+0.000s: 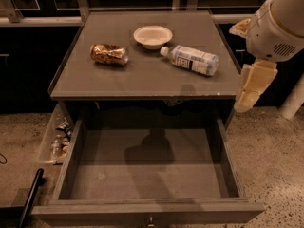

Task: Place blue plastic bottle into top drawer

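Nearest you: top drawer [142, 179] pulled well out, thick front panel lowest in view with its small knob [151, 220], grey bottom bare apart from shadow. Clear bin [56, 139] of litter sits on the floor just beside the drawer's left wall; not your target, keep off it. Above and behind the drawer: the bench [142, 82]. Tool [244, 101] hangs off the bench's right front corner, pointing down, outside the drawer's right wall, its tip well above the bench top. It carries nothing; it is fully open. Blue plastic bottle [192, 60] lies on its side on the right half of the bench, white cap toward the white bowl [152, 36], near it but apparently apart, base toward the right edge. Crushed gold can [109, 54] lies well to the left, clear of the bottle. Judgement: the step in hand is the reach; nothing is grasped, so the task has barely begun. To do it well, keep the tool above bench height while moving in, or you risk clipping the bench edge. Come down over the bottle's mid-label and grip across its narrow width, not along its length; it is round and will likely roll if nudged from one side. Approach from the right, away from the bowl. Once it is lifted, carry it forward past the bench's front edge and lower it well inside the drawer before letting go.
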Controlling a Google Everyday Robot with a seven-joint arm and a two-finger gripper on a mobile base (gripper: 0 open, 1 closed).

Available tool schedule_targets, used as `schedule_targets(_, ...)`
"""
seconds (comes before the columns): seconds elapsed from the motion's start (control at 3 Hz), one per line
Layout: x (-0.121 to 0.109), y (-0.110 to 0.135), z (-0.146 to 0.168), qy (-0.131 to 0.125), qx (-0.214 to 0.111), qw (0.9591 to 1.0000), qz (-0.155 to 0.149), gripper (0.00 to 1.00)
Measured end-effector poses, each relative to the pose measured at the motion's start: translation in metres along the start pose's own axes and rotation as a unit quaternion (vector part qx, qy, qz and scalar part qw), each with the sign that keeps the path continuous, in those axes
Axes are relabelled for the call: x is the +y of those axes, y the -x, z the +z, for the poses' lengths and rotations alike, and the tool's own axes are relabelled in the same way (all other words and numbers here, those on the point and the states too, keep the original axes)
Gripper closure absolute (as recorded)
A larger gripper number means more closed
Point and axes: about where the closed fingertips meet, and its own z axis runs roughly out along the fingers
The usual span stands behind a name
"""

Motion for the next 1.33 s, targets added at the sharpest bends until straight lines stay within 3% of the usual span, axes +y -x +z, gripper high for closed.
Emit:
schedule_targets(0.67, -0.007, 0.002, 0.012, 0.005, -0.01, 0.9999, -0.001, 0.0)
schedule_targets(1.0, -0.023, 0.007, 0.034, 0.006, -0.043, 0.999, -0.007, 0.0)
schedule_targets(1.33, -0.063, 0.004, 0.075, 0.011, -0.082, 0.9965, -0.01, 0.0)
